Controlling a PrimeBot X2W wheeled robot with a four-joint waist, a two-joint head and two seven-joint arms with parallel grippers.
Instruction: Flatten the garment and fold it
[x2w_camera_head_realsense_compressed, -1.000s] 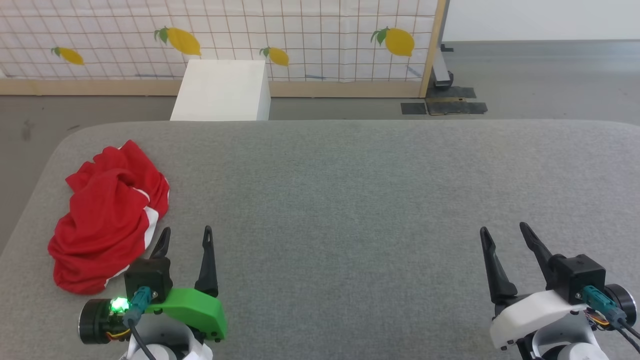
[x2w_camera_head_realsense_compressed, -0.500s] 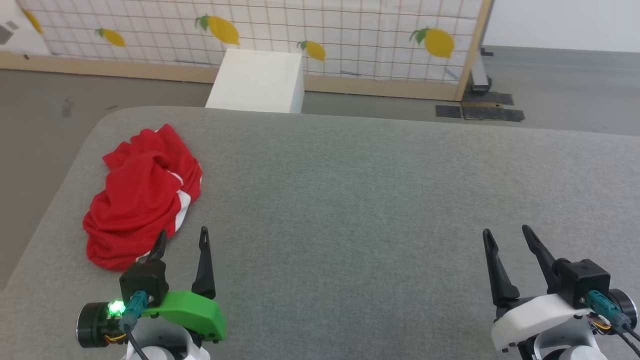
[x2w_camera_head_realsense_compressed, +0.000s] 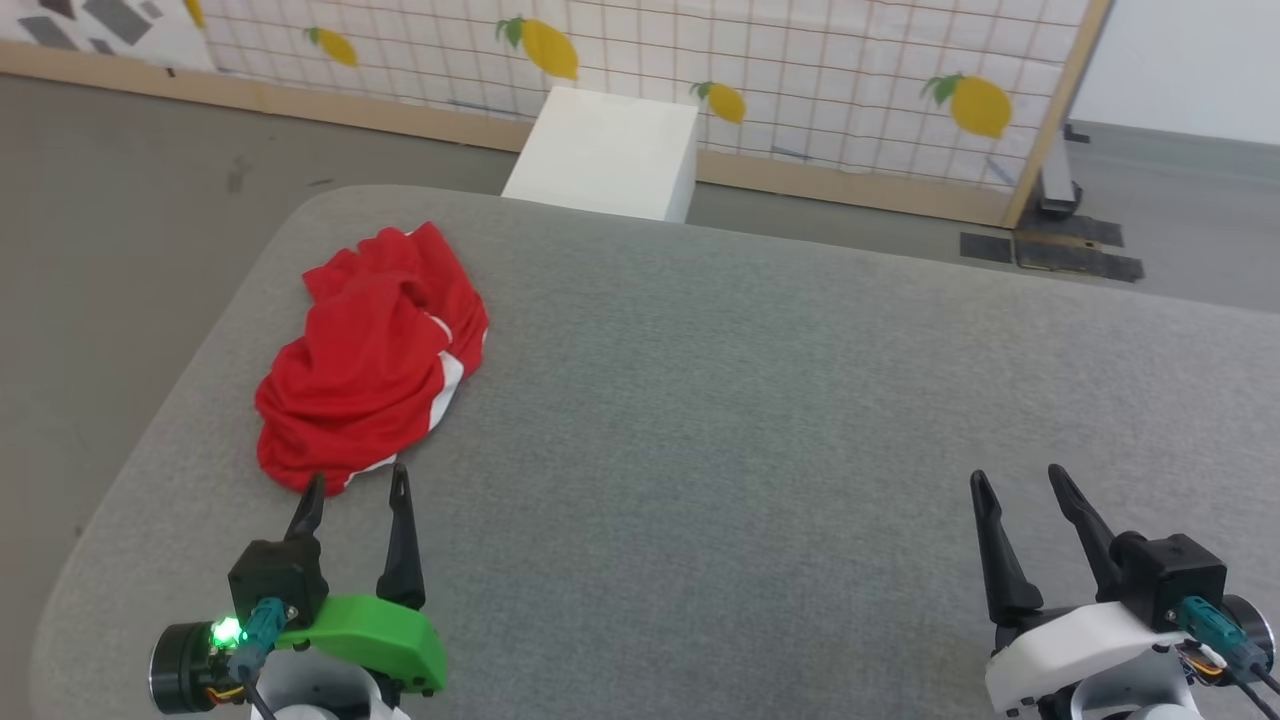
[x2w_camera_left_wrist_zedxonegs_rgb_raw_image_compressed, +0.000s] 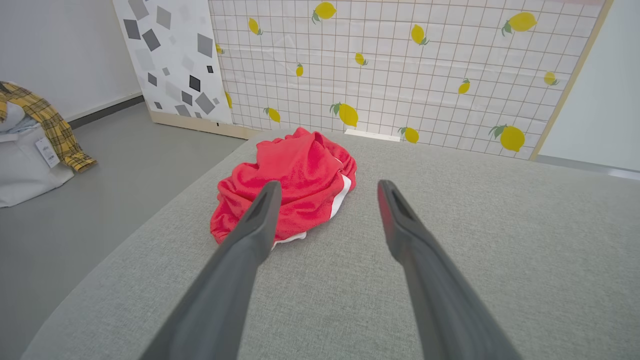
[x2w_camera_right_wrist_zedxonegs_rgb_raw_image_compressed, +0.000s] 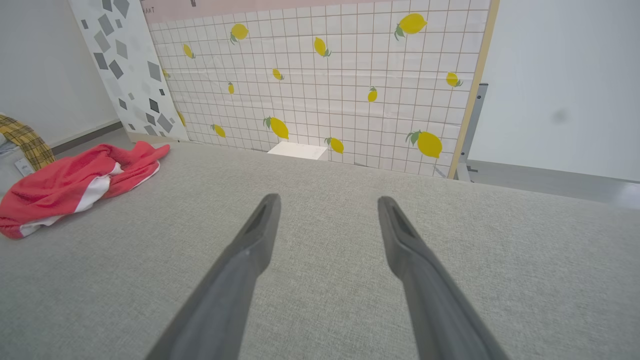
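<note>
Garment (x2w_camera_head_realsense_compressed: 370, 360): you have it crumpled in heap, left of centre in head view, near left edge of grey surface (x2w_camera_head_realsense_compressed: 760, 400). Bright red soft cloth, all bunched folds, white stripe showing along right side and lower hem.

Left tool (x2w_camera_head_realsense_compressed: 357, 475), lower left of frame: fingers apart, empty, tips well above table, short of heap. Not touching it.

Right tool (x2w_camera_head_realsense_compressed: 1016, 474), lower right: fingers apart, empty, well apart from garment.
</note>
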